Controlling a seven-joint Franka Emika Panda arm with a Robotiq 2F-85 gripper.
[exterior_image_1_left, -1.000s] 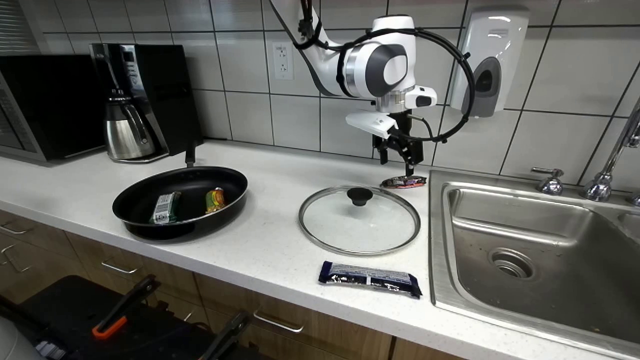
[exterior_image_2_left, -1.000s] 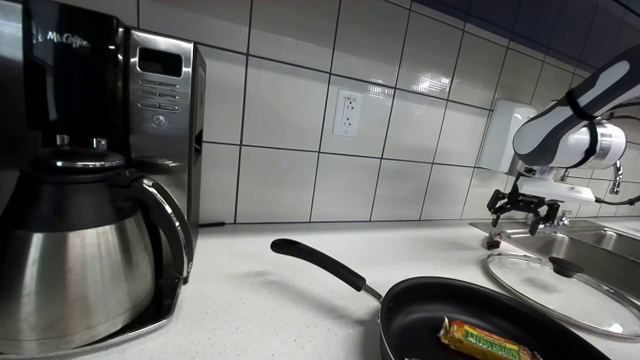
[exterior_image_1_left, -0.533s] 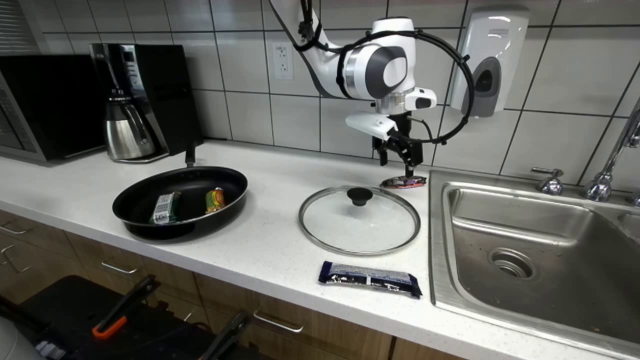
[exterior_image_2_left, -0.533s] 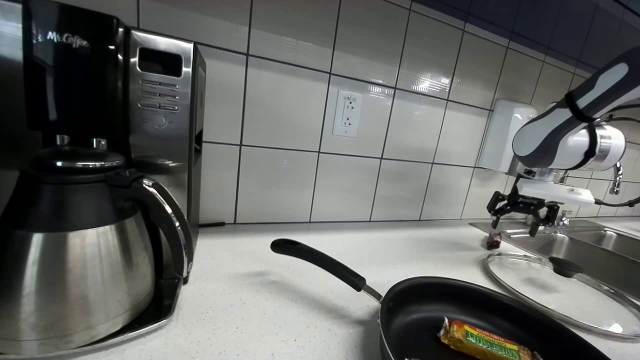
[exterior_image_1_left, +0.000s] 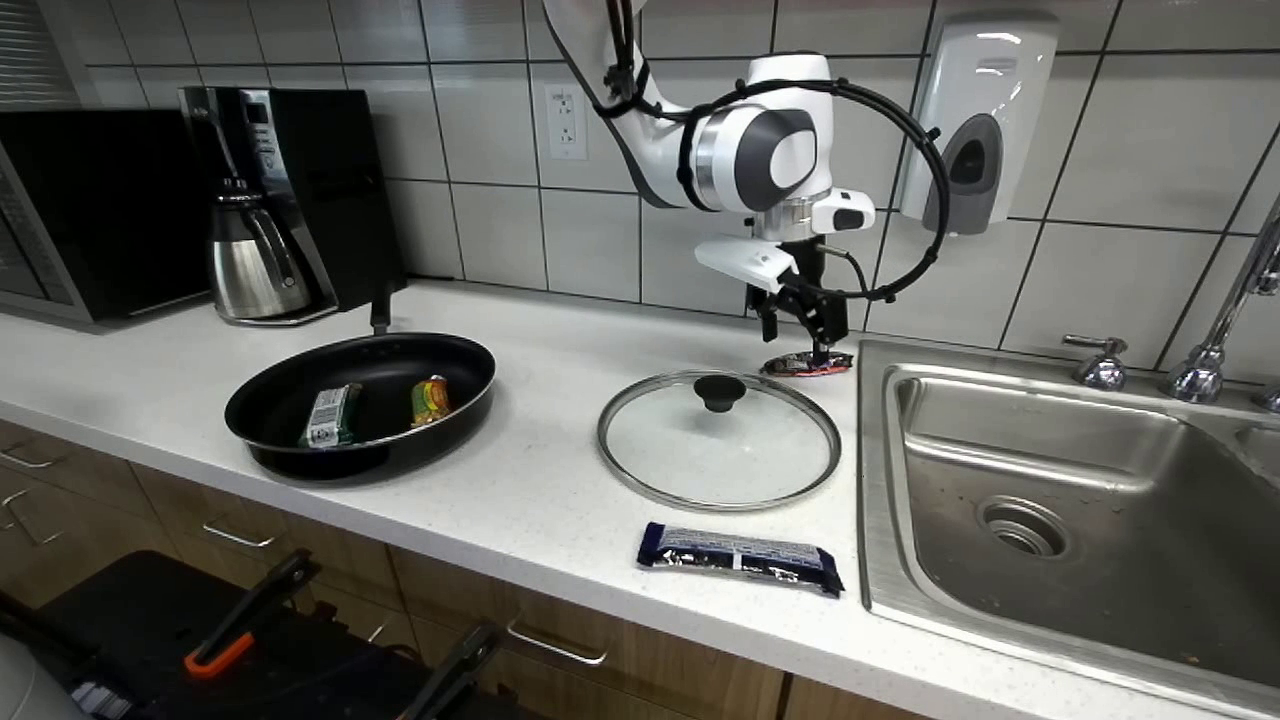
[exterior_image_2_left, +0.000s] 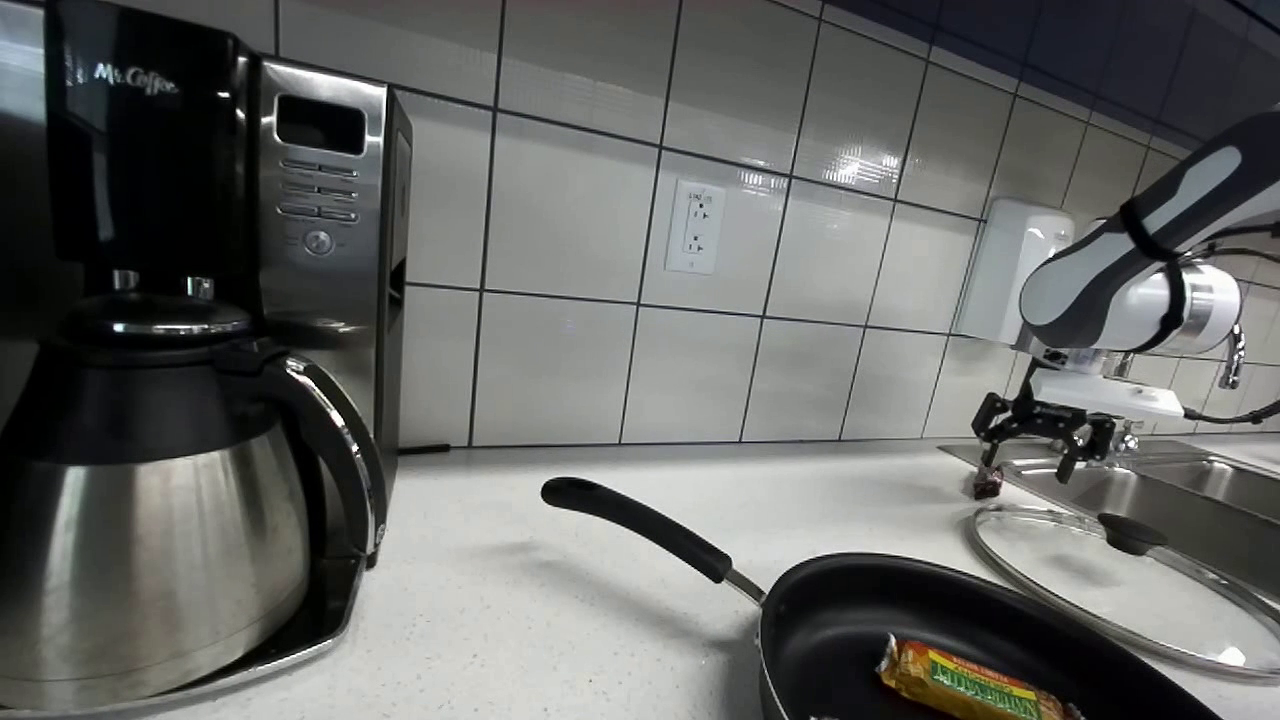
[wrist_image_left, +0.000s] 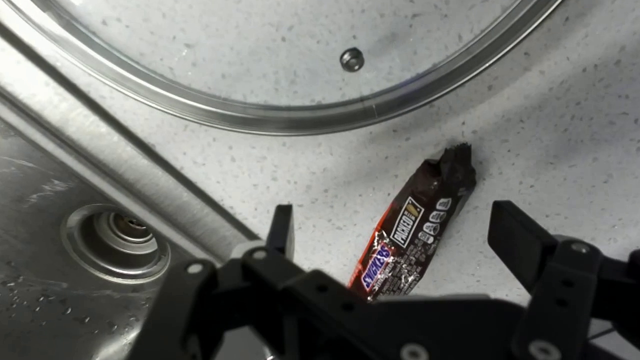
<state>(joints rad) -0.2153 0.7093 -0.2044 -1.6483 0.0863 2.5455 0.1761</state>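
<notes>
Gripper (wrist_image_left: 394, 220) stands wide apart, nothing held; Snickers bar (wrist_image_left: 410, 227) lies on counter (wrist_image_left: 300, 185) betw. fingers (wrist_image_left: 517, 240) in wrist view, nr lid (wrist_image_left: 300, 120). Best twist a bit to square w/ bar's long sides, lower straight, close gently

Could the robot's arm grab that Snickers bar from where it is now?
Probably yes: the gripper is open, the Snickers bar appears between its jaws in the wrist view, and the lid lies clear.
</notes>
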